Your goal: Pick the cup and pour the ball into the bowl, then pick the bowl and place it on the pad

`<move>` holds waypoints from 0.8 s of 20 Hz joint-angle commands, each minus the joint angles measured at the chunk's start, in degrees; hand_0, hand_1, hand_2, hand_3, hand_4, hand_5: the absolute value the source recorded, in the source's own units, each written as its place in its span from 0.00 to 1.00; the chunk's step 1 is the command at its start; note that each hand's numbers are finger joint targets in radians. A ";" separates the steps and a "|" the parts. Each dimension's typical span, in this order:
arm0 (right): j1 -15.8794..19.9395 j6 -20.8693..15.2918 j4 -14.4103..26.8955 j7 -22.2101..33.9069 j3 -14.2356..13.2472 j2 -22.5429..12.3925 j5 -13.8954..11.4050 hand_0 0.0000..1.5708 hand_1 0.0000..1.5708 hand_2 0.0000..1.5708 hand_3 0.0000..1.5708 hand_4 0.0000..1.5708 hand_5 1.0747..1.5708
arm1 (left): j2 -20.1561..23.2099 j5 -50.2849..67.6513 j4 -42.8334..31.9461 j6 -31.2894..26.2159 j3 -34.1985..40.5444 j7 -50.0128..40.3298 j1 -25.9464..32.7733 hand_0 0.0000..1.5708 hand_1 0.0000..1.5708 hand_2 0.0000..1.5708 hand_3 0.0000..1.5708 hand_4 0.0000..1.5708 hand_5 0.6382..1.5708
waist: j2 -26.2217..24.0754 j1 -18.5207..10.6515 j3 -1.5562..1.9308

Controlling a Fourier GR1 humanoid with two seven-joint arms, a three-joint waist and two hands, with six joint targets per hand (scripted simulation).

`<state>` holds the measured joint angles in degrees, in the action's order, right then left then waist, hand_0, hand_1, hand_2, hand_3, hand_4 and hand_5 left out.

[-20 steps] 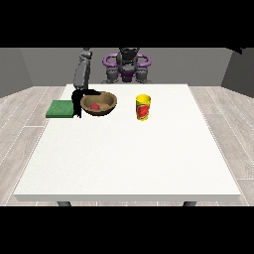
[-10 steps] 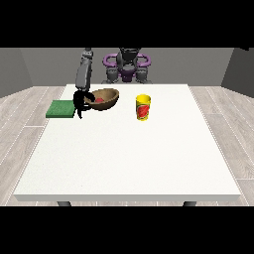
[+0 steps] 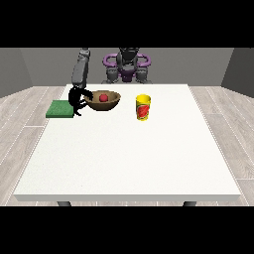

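- A broad bare stretch of the white counter (image 3: 129, 158) fills the lower half of the frame.
- The yellow cup (image 3: 143, 107) stands upright just right of centre, apart from the bowl.
- The brown bowl (image 3: 102, 100) sits left of the cup with the red ball (image 3: 103, 98) inside.
- The hand at the view's left (image 3: 77, 98) has its fingers curled on the bowl's left rim.
- The green pad (image 3: 60, 108) lies just left of that hand.
- No other hand shows.
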<state>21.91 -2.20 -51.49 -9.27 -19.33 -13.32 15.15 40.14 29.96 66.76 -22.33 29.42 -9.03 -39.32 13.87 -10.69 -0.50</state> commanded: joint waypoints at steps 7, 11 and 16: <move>6.09 3.25 -0.95 18.48 -0.64 -16.22 -0.85 1.00 1.00 1.00 1.00 0.62 0.98 | 3.64 -1.07 -8.27 -3.56 3.70 5.61 5.88 0.00 0.00 0.00 0.00 0.45 0.99 | -2.89 5.77 0.45; 5.98 4.45 4.17 12.51 0.33 -17.00 -3.86 1.00 1.00 1.00 1.00 0.62 1.00 | 1.81 -0.95 -4.99 -1.77 2.47 6.28 6.23 0.00 0.00 0.00 0.00 0.45 0.99 | -1.68 5.19 0.54; 8.42 1.05 0.28 14.24 4.36 -13.48 -6.75 1.00 1.00 1.00 1.00 0.62 1.00 | 4.72 -4.25 -11.30 -1.97 3.15 11.91 6.31 0.00 0.00 0.00 0.00 0.46 0.99 | -0.18 8.48 0.50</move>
<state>29.11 -0.25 -51.57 6.20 -16.77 -27.83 10.45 44.47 27.55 56.29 -26.24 33.13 0.83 -32.54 12.65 -3.66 -0.05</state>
